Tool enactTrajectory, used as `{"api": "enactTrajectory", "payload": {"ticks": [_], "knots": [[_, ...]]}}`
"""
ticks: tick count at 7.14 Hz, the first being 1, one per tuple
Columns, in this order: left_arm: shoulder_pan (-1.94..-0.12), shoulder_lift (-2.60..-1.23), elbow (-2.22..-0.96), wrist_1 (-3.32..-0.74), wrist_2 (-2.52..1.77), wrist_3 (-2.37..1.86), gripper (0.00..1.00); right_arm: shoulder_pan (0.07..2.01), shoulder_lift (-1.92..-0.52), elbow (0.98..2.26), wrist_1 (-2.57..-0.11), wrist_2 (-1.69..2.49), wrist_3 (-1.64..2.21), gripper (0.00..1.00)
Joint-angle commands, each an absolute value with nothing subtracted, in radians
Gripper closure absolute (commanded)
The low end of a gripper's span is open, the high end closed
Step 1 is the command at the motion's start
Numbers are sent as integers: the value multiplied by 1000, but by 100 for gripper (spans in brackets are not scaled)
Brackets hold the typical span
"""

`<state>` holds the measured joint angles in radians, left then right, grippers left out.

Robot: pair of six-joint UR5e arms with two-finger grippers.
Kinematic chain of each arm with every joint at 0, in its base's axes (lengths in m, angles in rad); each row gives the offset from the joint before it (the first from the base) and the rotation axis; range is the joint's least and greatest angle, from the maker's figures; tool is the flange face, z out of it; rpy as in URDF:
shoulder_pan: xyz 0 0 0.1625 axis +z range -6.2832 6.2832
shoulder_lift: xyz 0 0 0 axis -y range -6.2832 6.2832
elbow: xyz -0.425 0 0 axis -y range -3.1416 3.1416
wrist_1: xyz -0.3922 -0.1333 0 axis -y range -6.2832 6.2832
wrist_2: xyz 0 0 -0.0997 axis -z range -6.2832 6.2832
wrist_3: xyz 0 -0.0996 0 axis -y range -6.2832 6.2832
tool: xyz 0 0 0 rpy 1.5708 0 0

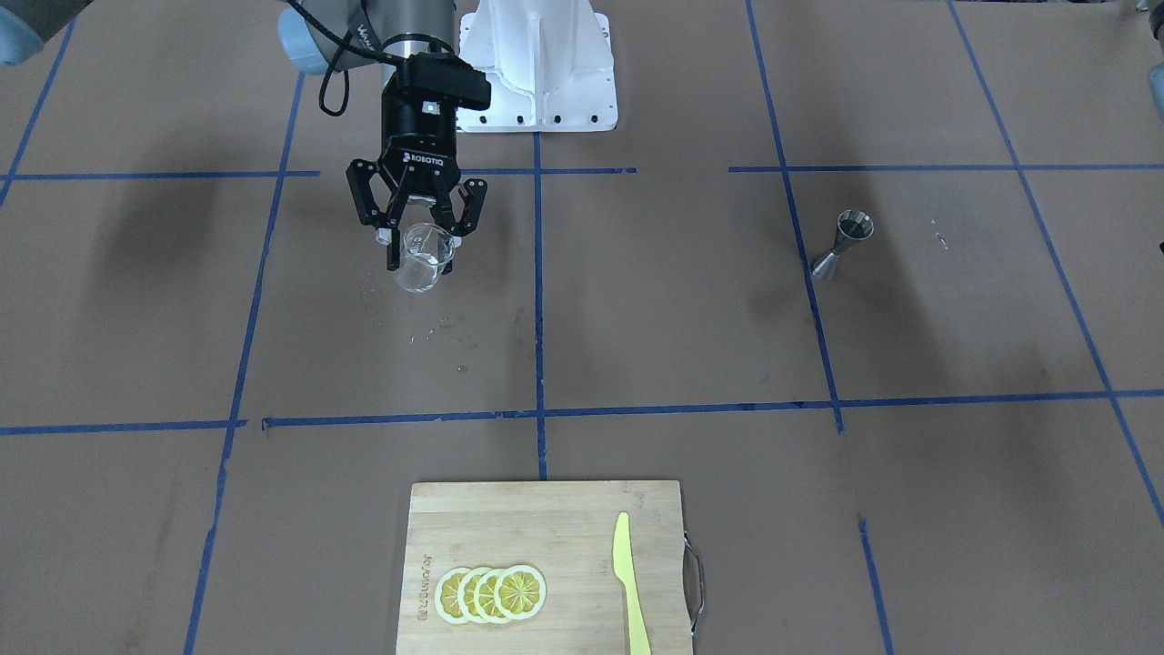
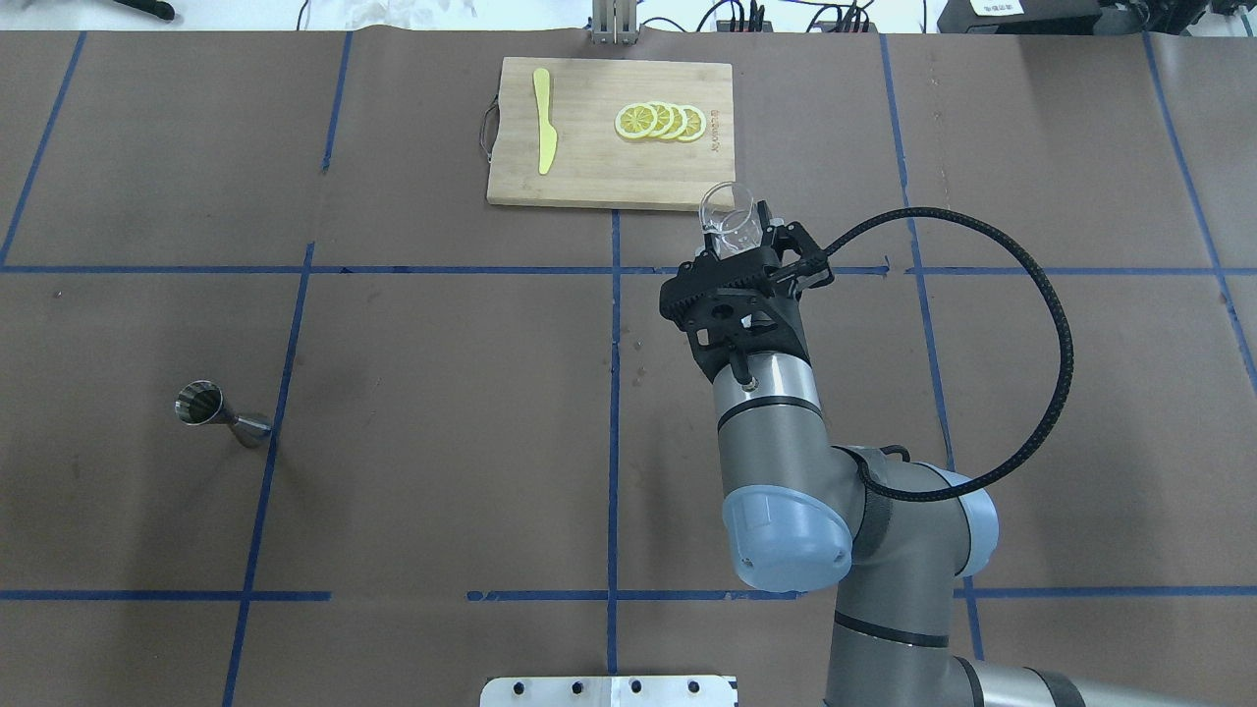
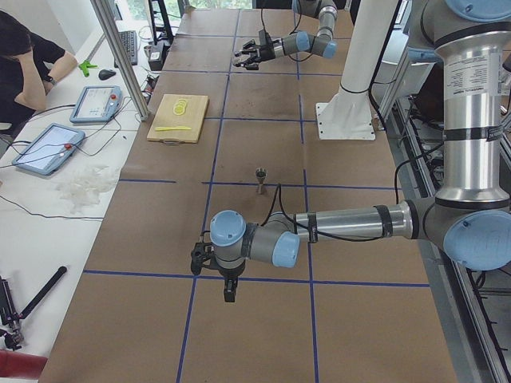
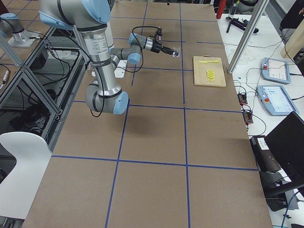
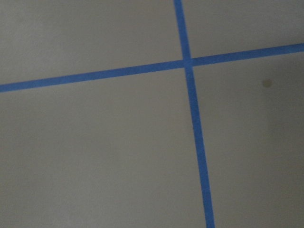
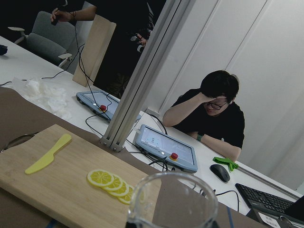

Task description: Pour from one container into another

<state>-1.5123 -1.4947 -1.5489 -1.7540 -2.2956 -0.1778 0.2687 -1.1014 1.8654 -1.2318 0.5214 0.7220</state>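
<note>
The clear glass cup (image 1: 420, 273) hangs above the table with my right gripper (image 1: 420, 253) shut on it. In the overhead view the cup (image 2: 727, 211) sits just short of the cutting board's near edge, and its rim (image 6: 173, 199) fills the bottom of the right wrist view. The metal jigger (image 1: 843, 244) stands upright on the table far off on my left side (image 2: 221, 412). My left gripper (image 3: 227, 279) shows only in the exterior left view, low over the table and nearer than the jigger (image 3: 260, 179); I cannot tell whether it is open or shut.
A bamboo cutting board (image 2: 589, 167) lies at the far edge with lemon slices (image 2: 660, 121) and a yellow knife (image 2: 543, 133) on it. The white robot base plate (image 1: 536, 91) is between the arms. A seated person (image 6: 209, 114) and tablets are beyond the table.
</note>
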Motion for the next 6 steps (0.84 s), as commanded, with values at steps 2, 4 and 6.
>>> {"api": "enactTrajectory", "payload": {"ticks": [2, 4, 6], "knots": [[-1594, -1509, -1641, -1655, -2306, -175, 0, 268, -1103, 1856, -1186, 523, 723, 100], [-1594, -1519, -1640, -1660, -2306, -175, 0, 268, -1213, 1847, -984, 531, 710, 100], [-1594, -1513, -1632, -1698, -2306, -173, 0, 272, -1343, 1847, -796, 532, 706, 100]]}}
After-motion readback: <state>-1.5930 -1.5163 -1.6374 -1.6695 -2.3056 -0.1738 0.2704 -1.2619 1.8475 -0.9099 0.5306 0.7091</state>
